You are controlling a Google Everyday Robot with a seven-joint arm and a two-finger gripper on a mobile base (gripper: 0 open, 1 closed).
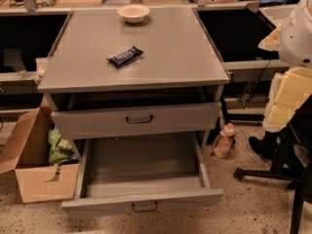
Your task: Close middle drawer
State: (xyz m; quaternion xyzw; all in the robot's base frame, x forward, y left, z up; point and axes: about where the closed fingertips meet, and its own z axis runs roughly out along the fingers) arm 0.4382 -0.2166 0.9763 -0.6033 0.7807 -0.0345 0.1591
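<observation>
Nearest, the middle drawer (141, 172) pulled far out, upper drawer (139, 119) slightly out above it, wrapped bar (125, 56) and bowl (133, 12) on the table (170, 57), my arm (297, 33) at right edge (pincer open).

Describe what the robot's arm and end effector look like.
The arm at the right edge has a rounded white shell on top and pale cream-yellow blocky segments below. The end effector is these blocky segments, to the right of the cabinet. No markings can be made out.
</observation>
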